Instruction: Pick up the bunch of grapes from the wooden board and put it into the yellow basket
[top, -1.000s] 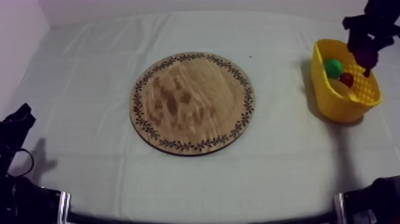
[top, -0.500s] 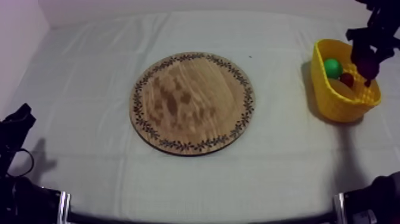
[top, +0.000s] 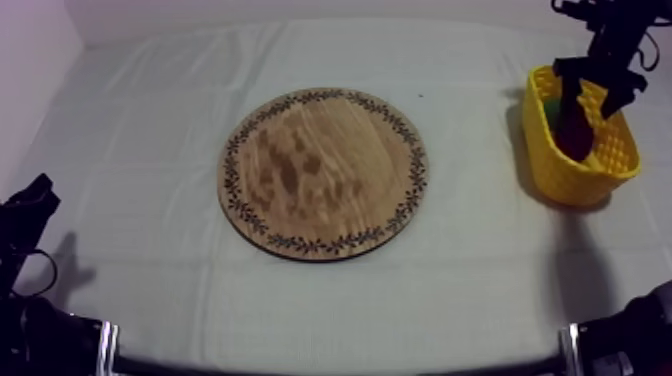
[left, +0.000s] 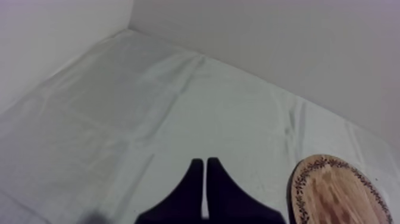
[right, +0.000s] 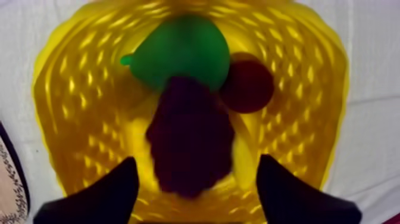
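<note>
The dark purple bunch of grapes (right: 190, 137) lies inside the yellow basket (right: 71, 89), against a green pear (right: 181, 50) and a small red fruit (right: 247, 83). My right gripper (right: 196, 159) hangs just above it, open, with a black finger well clear on each side of the bunch. From above, the right gripper (top: 588, 88) is over the basket (top: 580, 185) at the table's right, with the grapes (top: 572, 125) dark beneath it. The round wooden board (top: 322, 172) is bare. My left gripper (left: 205, 164) is shut, low over the cloth beside the board (left: 336, 190).
The left gripper (top: 25, 210) rests low at the table's left edge. Bare grey-white cloth surrounds the board on all sides. A wall runs along the back of the table.
The right gripper has shifted left over the basket's middle. The grapes, held at the fingers before, now lie down in the basket.
</note>
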